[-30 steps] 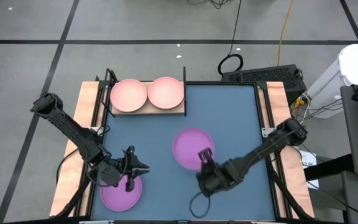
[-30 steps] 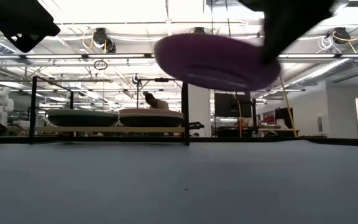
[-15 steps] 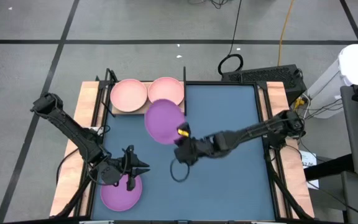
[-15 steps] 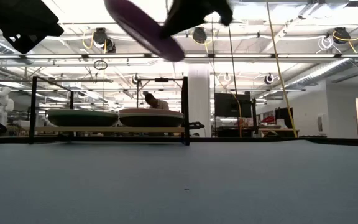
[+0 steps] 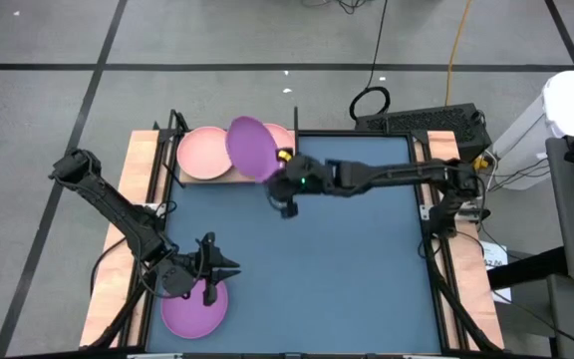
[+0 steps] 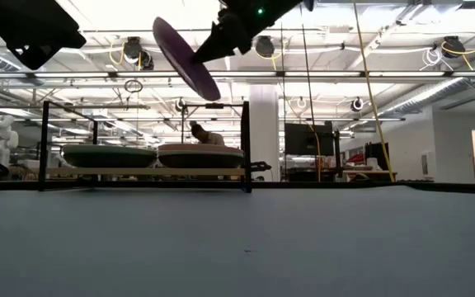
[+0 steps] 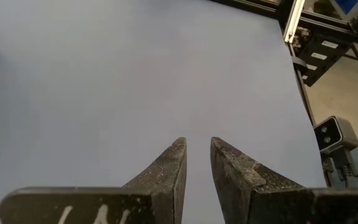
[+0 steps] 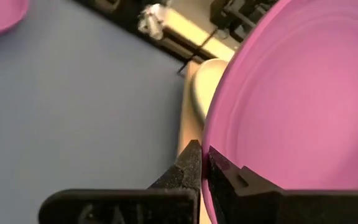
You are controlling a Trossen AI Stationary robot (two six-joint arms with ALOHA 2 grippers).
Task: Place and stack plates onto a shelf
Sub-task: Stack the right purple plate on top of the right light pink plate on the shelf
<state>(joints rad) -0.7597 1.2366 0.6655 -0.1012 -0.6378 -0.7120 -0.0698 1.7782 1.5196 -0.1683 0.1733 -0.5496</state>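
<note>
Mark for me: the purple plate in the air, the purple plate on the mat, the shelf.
airborne purple plate (image 5: 250, 148), high view, centre of its face
purple plate on the mat (image 5: 189, 311), high view, bare part near the left arm
shelf (image 6: 143, 172), low view, front edge of the wooden board

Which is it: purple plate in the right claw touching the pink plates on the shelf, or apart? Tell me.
Apart. The low view shows the purple plate, held tilted by the right claw, well above the pink plates.

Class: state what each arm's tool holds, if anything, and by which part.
The right tool pinches the purple plate by its rim, tilted above the shelf. The left tool holds nothing.
</note>
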